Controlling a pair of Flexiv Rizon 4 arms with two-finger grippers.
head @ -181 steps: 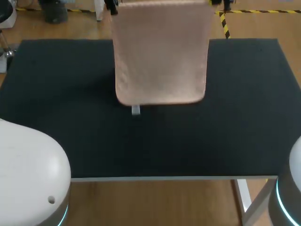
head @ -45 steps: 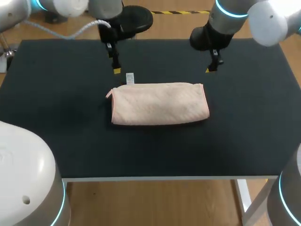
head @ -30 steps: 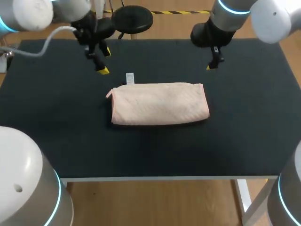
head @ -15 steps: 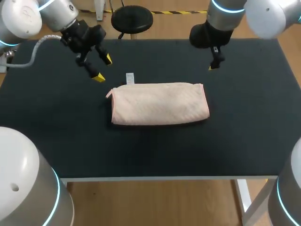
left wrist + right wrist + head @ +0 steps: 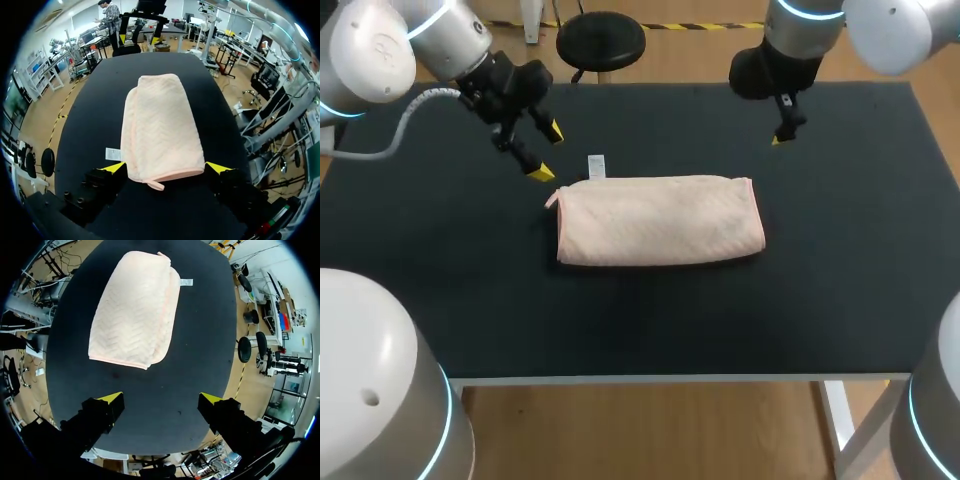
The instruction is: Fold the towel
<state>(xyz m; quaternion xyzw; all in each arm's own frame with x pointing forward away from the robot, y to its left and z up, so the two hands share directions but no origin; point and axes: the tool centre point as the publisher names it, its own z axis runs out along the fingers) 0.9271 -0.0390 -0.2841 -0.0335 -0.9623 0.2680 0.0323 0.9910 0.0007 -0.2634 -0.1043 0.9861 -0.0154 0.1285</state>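
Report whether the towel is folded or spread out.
Folded: the towel lies as a doubled band, with stacked layers visible along one long edge.

Towel (image 5: 660,221) on table (image 5: 840,290), label (image 5: 596,166) behind.

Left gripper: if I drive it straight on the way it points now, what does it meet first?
Probably the towel's near short end: it lies just ahead of the open left gripper, in line with the gap. Height is unclear, so it may touch the table first.

head cam high, behind, wrist cams nearer, all share towel (image 5: 660,220)
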